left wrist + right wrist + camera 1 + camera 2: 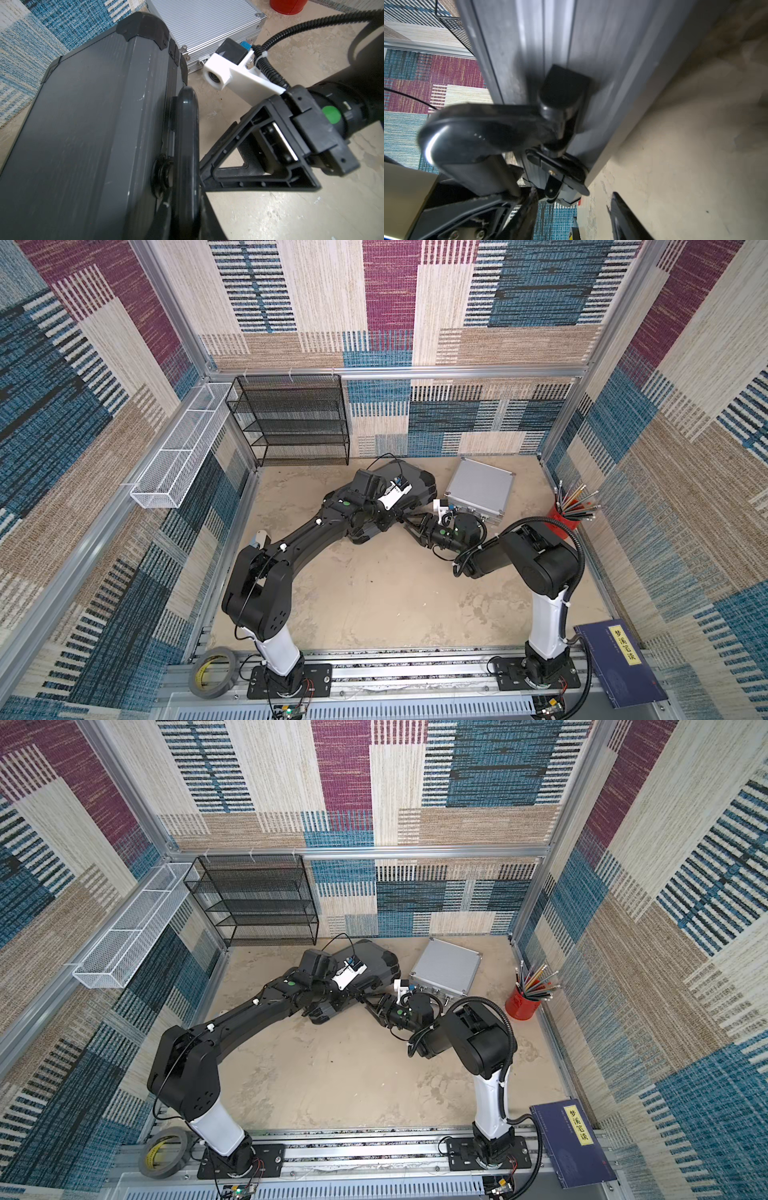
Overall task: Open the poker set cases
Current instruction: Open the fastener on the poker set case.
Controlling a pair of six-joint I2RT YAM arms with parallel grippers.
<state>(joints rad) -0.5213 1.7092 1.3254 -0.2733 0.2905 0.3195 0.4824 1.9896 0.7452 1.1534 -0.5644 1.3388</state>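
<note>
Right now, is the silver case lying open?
No, in a top view the silver case lies flat with its ribbed lid shut down on its base and no lining showing.

The larger case (422,485) lies left of the smaller case (478,489), before the rack (291,418).

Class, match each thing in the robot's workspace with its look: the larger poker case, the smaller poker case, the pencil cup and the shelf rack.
Things:
1. larger poker case
2. smaller poker case
3. pencil cup
4. shelf rack

Looks:
a. red
b. ribbed silver
c. black wire mesh
d. dark grey with black corners

Pairs: 1-d, 2-b, 3-a, 4-c.
</note>
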